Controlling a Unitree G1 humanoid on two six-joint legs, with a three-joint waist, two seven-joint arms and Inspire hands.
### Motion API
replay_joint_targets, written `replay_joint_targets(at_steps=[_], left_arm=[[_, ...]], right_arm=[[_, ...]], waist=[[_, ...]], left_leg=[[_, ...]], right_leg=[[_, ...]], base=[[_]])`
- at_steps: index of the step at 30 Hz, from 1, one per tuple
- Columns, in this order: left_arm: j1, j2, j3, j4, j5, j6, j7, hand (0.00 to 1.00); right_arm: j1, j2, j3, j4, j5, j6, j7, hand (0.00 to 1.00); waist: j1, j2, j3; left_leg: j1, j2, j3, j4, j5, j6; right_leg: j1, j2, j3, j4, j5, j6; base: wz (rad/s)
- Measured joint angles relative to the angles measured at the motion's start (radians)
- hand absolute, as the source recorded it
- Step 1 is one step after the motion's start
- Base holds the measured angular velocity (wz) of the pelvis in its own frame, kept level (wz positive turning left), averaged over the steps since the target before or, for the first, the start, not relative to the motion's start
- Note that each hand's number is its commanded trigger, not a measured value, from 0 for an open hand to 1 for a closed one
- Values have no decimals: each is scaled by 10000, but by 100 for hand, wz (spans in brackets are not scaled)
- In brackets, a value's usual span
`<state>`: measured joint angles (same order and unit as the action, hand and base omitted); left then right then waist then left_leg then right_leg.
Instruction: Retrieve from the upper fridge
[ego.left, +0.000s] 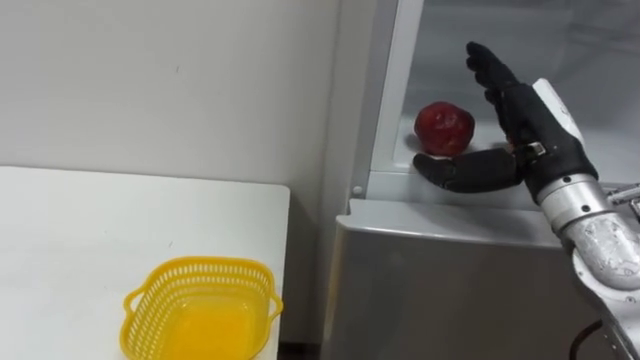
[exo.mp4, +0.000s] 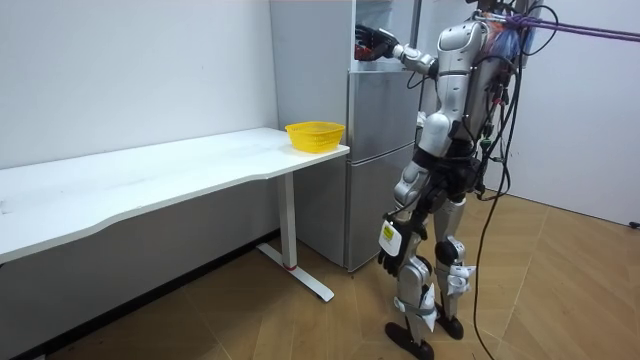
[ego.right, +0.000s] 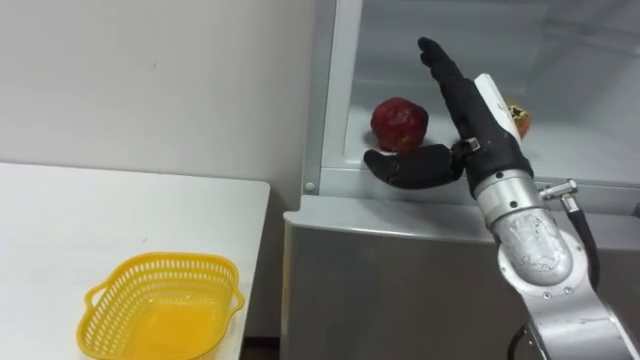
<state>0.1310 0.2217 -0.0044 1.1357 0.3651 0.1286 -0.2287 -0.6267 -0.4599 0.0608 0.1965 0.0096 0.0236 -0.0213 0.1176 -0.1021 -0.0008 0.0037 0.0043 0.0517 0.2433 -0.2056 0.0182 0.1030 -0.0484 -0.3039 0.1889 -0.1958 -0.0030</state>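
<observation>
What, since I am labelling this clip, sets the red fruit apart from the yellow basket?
The red fruit is round, solid and dark red; the yellow basket is an open lattice, empty. The red fruit sits in the upper fridge beside the open right hand; the yellow basket stands on the white table, away from that hand. Both are unheld.

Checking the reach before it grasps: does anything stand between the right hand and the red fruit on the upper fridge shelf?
Nothing visible does. The open right hand is beside the red fruit, fingers straight, thumb in front of it, with only bare shelf between.
</observation>
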Motion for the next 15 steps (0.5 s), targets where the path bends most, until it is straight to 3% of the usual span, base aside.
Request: replay_joint_targets(at_steps=[6,15], left_arm=[[35,19,3,-202,1,133,-17,0],[56,21,15,-557,2,606,28,0]], right_arm=[[-123,-29,64,276,621,226,261,0],[-737,-40,66,780,1160,671,685,0]], waist=[[-4,29,20],[-9,35,6]], left_leg=[[0,-1,-1,-1,0,0],[-48,-8,-1,-21,5,-6]], right_leg=[[9,-12,3,0,0,0],[-44,30,-5,-8,0,-1]], base=[[0],[0]])
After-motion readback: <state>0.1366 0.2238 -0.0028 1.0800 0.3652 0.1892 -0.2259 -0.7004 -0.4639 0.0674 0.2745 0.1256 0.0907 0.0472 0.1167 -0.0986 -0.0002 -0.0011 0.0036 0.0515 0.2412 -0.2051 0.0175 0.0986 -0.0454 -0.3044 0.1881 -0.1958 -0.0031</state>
